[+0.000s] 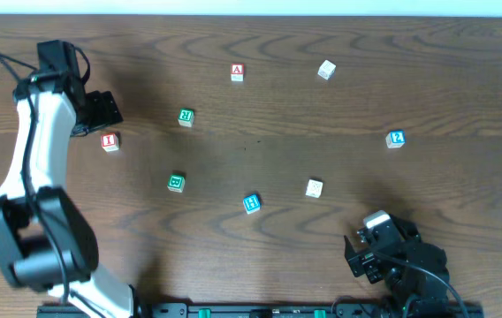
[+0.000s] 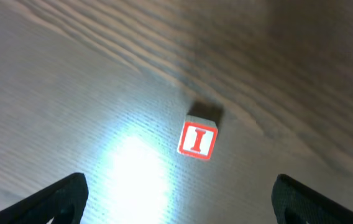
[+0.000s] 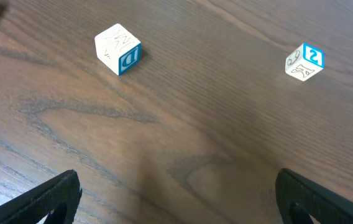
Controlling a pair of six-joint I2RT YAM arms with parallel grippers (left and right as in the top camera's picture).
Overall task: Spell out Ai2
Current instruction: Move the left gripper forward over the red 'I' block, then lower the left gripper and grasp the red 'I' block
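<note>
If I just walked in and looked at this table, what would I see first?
Little letter blocks lie scattered over the dark wooden table: a red A block near the top of the overhead view, a blue 2 block at the right and a red I block at the left. The left gripper hangs open close to the red I block.

A dark brown wooden table point(image 1: 260, 44) with wavy grain fills every view. A thin pale strip point(image 1: 322, 5) runs along its far edge in the overhead view. A black rail point(image 1: 260, 310) lies along the near edge. In the left wrist view a bright white patch of glare point(image 2: 136, 171) sits on the wood
</note>
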